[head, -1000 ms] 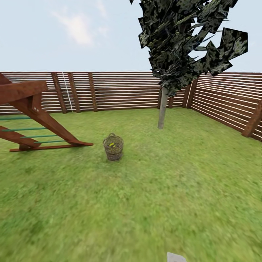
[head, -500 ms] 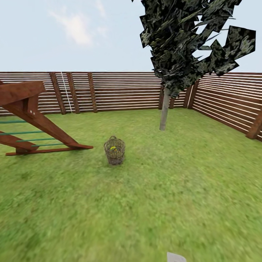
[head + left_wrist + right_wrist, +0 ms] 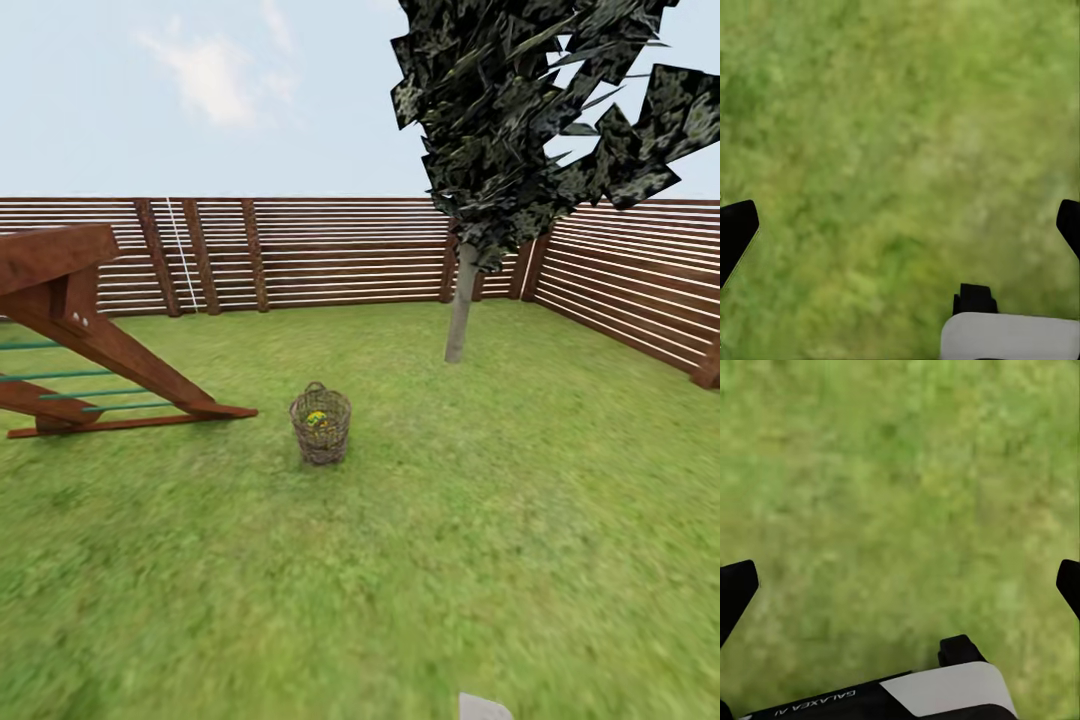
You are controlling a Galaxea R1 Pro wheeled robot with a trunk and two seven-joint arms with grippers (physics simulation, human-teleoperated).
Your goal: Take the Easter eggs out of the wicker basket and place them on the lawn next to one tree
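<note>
The brown wicker basket [image 3: 321,424] stands on the lawn [image 3: 420,560] a few metres ahead, slightly left of centre. Yellow Easter eggs [image 3: 318,418] show inside it through the weave; I cannot tell how many. The tree [image 3: 460,315] with a grey-beige trunk and dark foliage rises behind and to the right of the basket, near the fence corner. My left gripper [image 3: 900,225] is open over bare grass, its black fingertips [image 3: 735,232] far apart. My right gripper [image 3: 900,585] is likewise open over grass, with nothing between its fingertips [image 3: 735,589].
A brown wooden play frame [image 3: 90,340] with green rungs stands to the left of the basket. A slatted wooden fence [image 3: 330,250] closes the garden at the back and right. Open grass lies between me and the basket, and between basket and tree.
The whole head view has shifted: basket, tree and fence appear slightly larger and lower in the picture, so the camera has moved toward them. The things themselves have not moved.
</note>
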